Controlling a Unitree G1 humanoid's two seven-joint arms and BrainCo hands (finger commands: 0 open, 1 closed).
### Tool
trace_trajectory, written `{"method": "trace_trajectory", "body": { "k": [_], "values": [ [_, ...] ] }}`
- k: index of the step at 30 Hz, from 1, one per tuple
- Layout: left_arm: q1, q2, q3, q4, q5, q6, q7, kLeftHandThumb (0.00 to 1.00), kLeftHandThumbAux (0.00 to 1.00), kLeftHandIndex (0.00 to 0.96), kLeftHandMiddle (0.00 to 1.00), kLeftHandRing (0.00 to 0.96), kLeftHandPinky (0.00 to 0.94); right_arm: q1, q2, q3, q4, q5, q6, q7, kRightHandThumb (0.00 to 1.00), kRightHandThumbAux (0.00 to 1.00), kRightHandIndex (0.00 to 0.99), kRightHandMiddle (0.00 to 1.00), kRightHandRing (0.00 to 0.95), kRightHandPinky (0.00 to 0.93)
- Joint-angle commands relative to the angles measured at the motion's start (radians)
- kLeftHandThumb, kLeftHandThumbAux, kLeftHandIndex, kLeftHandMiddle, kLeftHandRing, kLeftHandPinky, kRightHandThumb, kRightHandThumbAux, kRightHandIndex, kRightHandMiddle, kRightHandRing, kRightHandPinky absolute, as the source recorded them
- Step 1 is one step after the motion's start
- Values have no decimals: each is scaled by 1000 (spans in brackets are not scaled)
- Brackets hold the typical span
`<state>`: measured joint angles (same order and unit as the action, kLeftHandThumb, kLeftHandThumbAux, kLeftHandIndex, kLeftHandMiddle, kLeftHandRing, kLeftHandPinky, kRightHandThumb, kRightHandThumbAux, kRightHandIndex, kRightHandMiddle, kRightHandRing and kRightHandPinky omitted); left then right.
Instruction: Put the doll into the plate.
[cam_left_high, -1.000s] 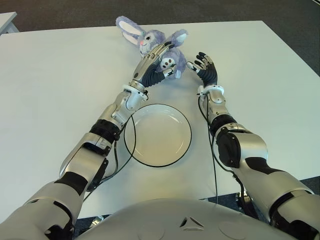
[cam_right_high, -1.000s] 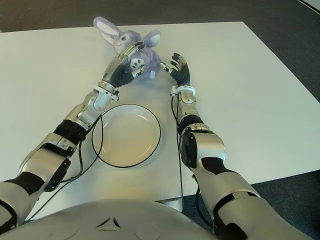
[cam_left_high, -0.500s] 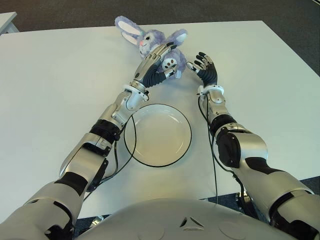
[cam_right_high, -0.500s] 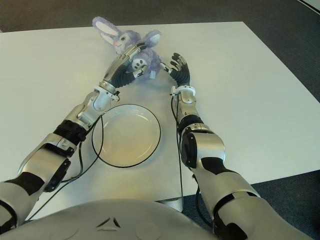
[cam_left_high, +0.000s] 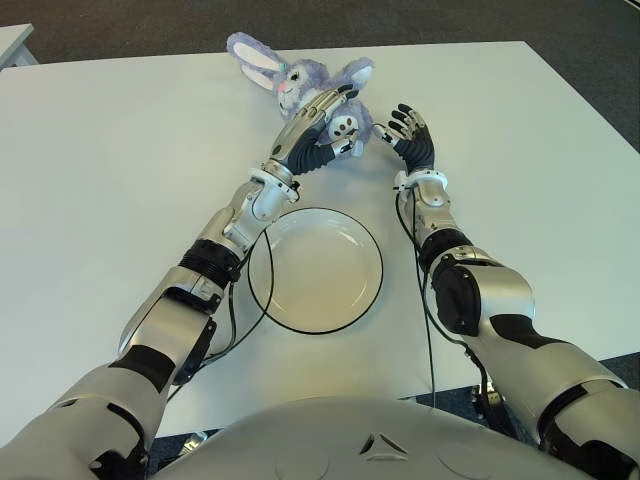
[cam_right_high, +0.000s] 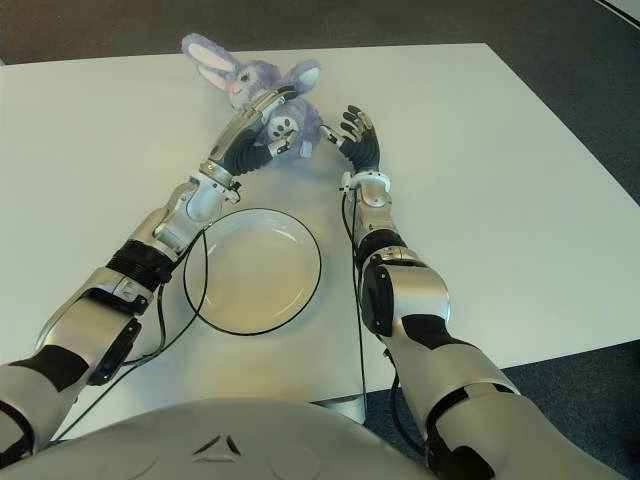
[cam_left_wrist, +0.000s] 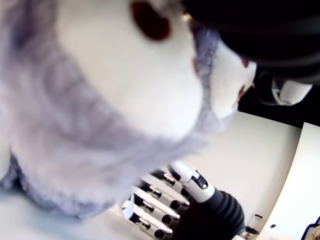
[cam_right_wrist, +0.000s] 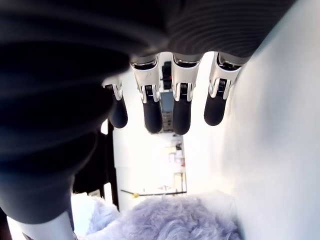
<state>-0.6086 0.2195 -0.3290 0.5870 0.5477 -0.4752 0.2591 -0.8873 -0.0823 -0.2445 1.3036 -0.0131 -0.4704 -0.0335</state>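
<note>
A purple plush rabbit doll (cam_left_high: 300, 78) with white-lined ears lies at the far side of the white table (cam_left_high: 120, 170). My left hand (cam_left_high: 322, 112) is open against its body, fingers over the top and thumb underneath; the left wrist view is filled with its fur (cam_left_wrist: 95, 105). My right hand (cam_left_high: 405, 128) stands just right of the doll with fingers spread, holding nothing; its fingertips (cam_right_wrist: 181, 119) show apart in the right wrist view, the doll (cam_right_wrist: 170, 220) beyond them. The white plate (cam_left_high: 316, 268) with a dark rim sits nearer me, below the doll.
Dark floor (cam_left_high: 600, 70) lies beyond the table's far and right edges. A thin black cable (cam_left_high: 420, 300) runs along my right forearm.
My left hand has nudged the doll slightly, its ears shifting left. The right hand has barely moved.
</note>
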Motion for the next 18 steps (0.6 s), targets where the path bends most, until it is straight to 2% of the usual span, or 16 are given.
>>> {"method": "trace_trajectory", "body": {
  "k": [1,9,13,18],
  "values": [
    [22,-3,-3,-8,-2,11,-22,465,217,0,0,0,13,23,13,0,26,2,29,-2,28,783,135,157,144,147],
    [13,-7,-6,-7,8,18,-13,462,229,0,0,0,44,21,13,1,26,2,33,1,12,776,130,146,136,136],
    [7,-8,-11,-2,21,26,-8,445,227,0,0,0,8,21,12,3,26,-1,32,-1,0,778,127,144,134,137],
    [1,-2,-18,4,40,27,2,439,230,0,0,0,32,20,12,8,26,-6,31,-5,0,776,128,144,132,130]
  ]
}}
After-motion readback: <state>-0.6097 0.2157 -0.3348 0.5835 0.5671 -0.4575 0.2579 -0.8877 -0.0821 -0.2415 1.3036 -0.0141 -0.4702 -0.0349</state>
